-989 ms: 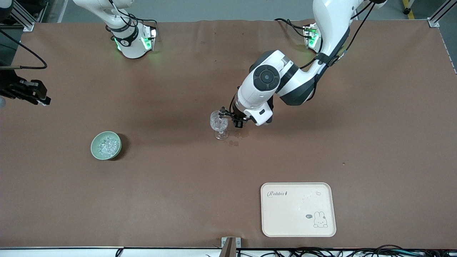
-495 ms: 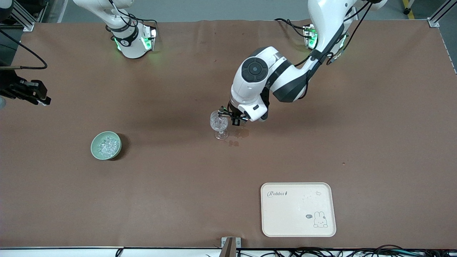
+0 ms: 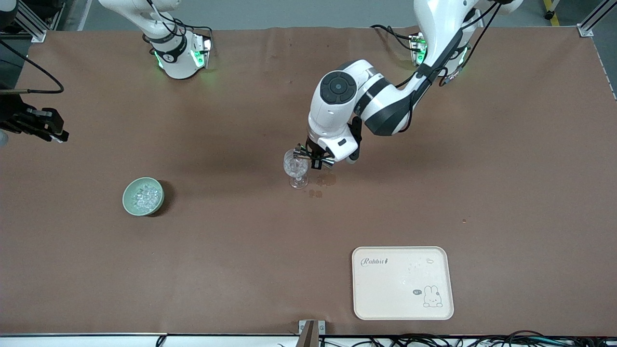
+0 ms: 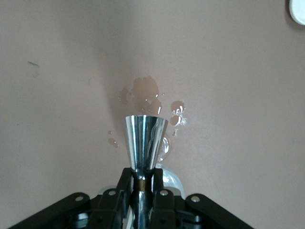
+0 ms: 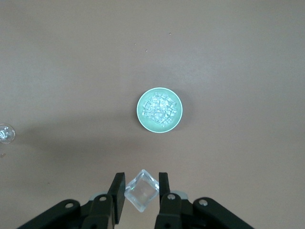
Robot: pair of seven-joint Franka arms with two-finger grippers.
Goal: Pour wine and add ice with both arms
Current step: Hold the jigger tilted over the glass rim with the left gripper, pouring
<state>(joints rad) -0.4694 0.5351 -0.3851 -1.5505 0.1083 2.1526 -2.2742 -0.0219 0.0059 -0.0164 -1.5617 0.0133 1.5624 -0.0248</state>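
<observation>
Left gripper (image 4: 143,191) jaws clamped mid-table; right gripper (image 5: 141,191) jaws clamped, raised.

Table (image 3: 506,159): I see a brown cover over its whole top, creased along the edge by the arm bases.
Floor (image 3: 299,12): I see grey floor above that edge.
Frame (image 3: 592,21): I count 2 aluminium rails at the corners.
Cables (image 3: 482,341): black, bundled along the nearest edge.
Light: even, soft shadows.

I see the silvery jigger (image 4: 145,143) clamped at its waist in my left gripper (image 4: 143,191); my right gripper (image 5: 141,191) pinches one clear ice cube (image 5: 141,190).
</observation>
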